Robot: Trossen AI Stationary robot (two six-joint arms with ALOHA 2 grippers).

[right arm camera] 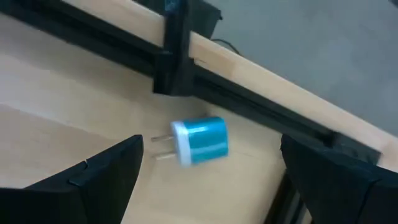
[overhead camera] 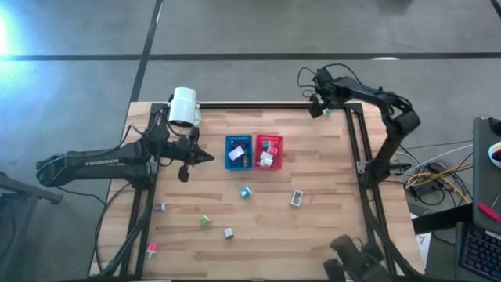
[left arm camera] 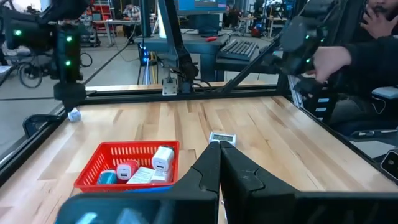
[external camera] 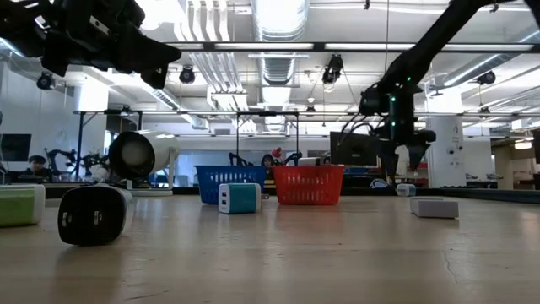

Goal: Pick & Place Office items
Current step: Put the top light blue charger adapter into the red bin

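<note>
Two arms in the high view. Left gripper (overhead camera: 205, 157) sits centre-left, tip just left of the blue bin (overhead camera: 238, 151), jaws pressed together, nothing pinched. Right gripper (overhead camera: 319, 108) hangs at the upper right table corner, jaws spread, holding nothing. Red bin (overhead camera: 268, 151) touches the blue bin's right side; both hold small pieces. White mug (overhead camera: 183, 106) upper left of the table (overhead camera: 313, 235). Loose office items: teal block (overhead camera: 245, 192) and grey-white block (overhead camera: 297, 198) below the bins, green piece (overhead camera: 204, 221), grey piece (overhead camera: 228, 233), purple piece (overhead camera: 160, 207), pink piece (overhead camera: 152, 247) lower left.

Low view: blue bin and red bin (external camera: 308, 184) centre frame, teal block (external camera: 240, 198) just in front of them, dark charger (external camera: 94, 214) lower left, white block (external camera: 434, 207) right.

Left wrist view: closed fingers (left arm camera: 214, 171) bottom centre, red bin (left arm camera: 127, 165) holds white, pink and blue pieces; a person's hand (left arm camera: 328, 59) upper right.

Right wrist view: blue plug adapter (right arm camera: 200, 140) mid-frame on the wood, between the spread fingers (right arm camera: 87, 177), untouched, beside the black frame rail (right arm camera: 186, 65).
</note>
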